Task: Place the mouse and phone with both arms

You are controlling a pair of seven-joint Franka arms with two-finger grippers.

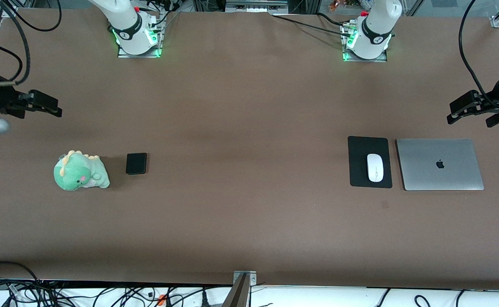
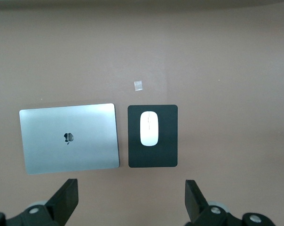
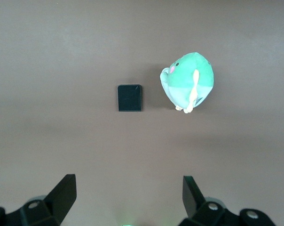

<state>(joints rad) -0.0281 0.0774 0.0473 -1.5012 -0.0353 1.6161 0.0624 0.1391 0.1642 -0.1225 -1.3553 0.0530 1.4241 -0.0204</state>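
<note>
The mouse (image 1: pixel 375 167) lies on a flat black mouse pad (image 1: pixel 358 170) toward the left arm's end of the table, its long axis running from the front camera toward the robots' bases, in line with the pad's longer side. It is a small white oval, smooth and glossy, with a thin grey line down its middle; which end is its nose cannot be told. Just beside the pad, closer to the table's end, rests a closed silver laptop (image 1: pixel 440 164) with a dark logo on its lid, its long side crosswise to the mouse. A tiny pale scrap (image 2: pixel 138 85) sits on the brown table (image 1: pixel 249 106) near the pad, nearer to the front camera. The phone (image 1: pixel 136 163) lies flat toward the right arm's end, well apart from the mouse: a small black slab with rounded corners, slightly longer than wide, its longer side also running from camera toward bases. Just beside it, closer to the table's end, a green plush dinosaur (image 1: pixel 80 171) lies with its pink-cheeked face toward the front camera. The left gripper (image 1: pixel 467 111) hangs above the table's edge near the laptop, fingers spread wide and holding nothing. The right gripper (image 1: pixel 47 104) hangs above the table near the plush toy, its fingers likewise wide apart and bare.
</note>
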